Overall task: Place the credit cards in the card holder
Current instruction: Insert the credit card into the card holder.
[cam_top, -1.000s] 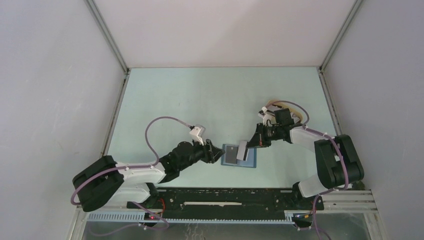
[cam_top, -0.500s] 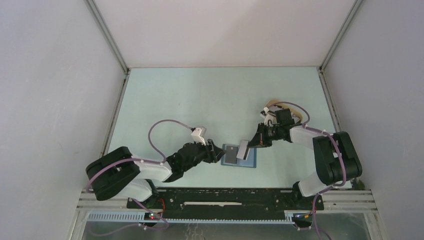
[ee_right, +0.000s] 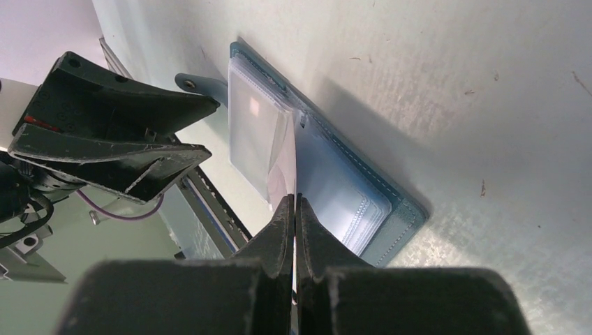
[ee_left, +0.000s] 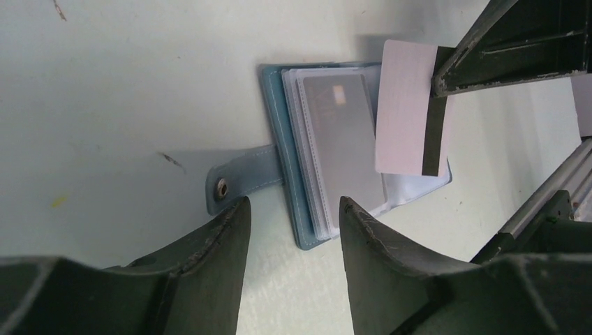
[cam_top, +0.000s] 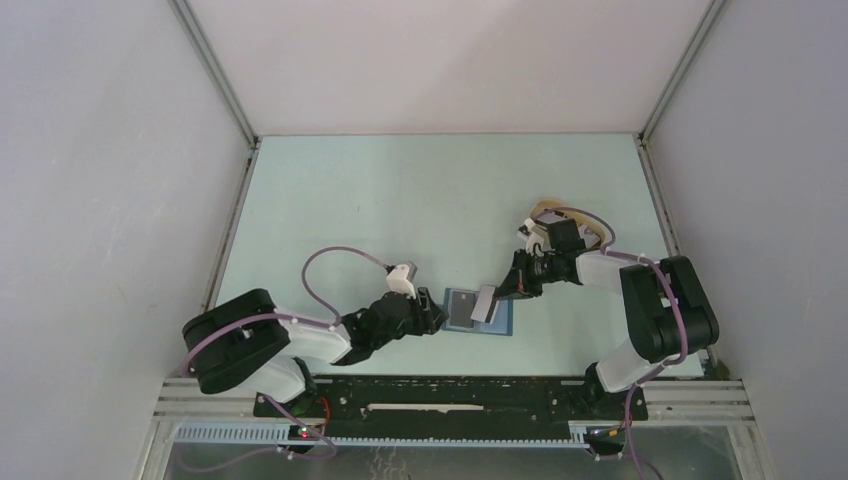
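The blue card holder (cam_top: pixel 478 312) lies open on the table, its clear slots up and a grey card (ee_left: pixel 342 132) in its left side. Its snap tab (ee_left: pixel 234 183) sticks out toward my left gripper (ee_left: pixel 290 209), which is open and empty just off the holder's near left corner. My right gripper (cam_top: pixel 508 287) is shut on a white credit card with a dark stripe (ee_left: pixel 408 115) and holds it tilted over the holder's right half. In the right wrist view the card (ee_right: pixel 285 167) is edge-on above the holder (ee_right: pixel 349 202).
A beige oval tray (cam_top: pixel 570 222) sits behind the right arm, mostly hidden by it. A metal rail (cam_top: pixel 450 395) runs along the table's near edge. Grey walls close in the table on three sides.
My left arm has drawn in lower toward the holder's left edge. My right gripper has shifted slightly with the striped card still over the holder.
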Controlling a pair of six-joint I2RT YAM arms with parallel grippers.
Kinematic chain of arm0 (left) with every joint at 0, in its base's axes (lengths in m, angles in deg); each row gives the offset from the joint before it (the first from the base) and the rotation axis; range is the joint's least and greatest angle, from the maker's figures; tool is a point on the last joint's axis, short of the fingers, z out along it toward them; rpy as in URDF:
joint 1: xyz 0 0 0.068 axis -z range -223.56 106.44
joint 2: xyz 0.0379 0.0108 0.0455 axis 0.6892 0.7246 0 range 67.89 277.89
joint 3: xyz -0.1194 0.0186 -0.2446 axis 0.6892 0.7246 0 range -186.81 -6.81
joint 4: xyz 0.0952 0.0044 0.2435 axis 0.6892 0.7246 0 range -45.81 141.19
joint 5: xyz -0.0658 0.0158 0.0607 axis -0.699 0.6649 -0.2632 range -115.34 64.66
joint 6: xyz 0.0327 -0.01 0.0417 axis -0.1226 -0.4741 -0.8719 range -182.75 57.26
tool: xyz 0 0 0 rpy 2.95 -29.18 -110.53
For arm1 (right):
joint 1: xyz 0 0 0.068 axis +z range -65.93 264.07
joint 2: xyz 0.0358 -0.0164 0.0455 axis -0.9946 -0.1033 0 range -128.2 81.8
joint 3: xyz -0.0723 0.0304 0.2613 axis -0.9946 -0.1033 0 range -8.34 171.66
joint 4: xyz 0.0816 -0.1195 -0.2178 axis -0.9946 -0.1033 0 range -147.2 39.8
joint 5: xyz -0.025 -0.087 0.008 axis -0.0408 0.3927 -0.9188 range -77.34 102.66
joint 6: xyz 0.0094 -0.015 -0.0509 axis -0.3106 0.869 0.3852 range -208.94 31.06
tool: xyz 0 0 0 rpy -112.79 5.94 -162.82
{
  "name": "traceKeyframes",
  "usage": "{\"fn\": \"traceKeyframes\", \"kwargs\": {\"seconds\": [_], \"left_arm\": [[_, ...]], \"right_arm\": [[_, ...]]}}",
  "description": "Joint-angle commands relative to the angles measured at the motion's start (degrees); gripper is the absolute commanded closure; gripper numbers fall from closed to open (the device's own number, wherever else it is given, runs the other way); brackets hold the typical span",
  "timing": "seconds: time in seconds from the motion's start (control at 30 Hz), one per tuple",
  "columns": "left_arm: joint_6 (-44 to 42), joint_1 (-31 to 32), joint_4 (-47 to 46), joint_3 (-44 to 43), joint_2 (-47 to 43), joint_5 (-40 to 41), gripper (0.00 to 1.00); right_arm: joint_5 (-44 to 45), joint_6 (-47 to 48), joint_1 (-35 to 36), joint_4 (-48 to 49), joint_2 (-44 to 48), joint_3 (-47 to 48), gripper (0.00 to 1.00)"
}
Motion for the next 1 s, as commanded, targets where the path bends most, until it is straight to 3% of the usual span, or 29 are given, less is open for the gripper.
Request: {"fn": "traceKeyframes", "kwargs": {"seconds": [0.0, 0.97], "left_arm": [[0.98, 0.59, 3.09, -4.69, 1.21, 2.07, 0.46], [-0.06, 0.78, 5.27, -8.40, 5.54, -0.57, 0.54]], "right_arm": [[0.53, 0.09, 0.58, 0.83, -0.63, 0.87, 1.00], [3.38, 1.48, 3.30, -2.28, -2.33, 1.39, 1.00]]}}
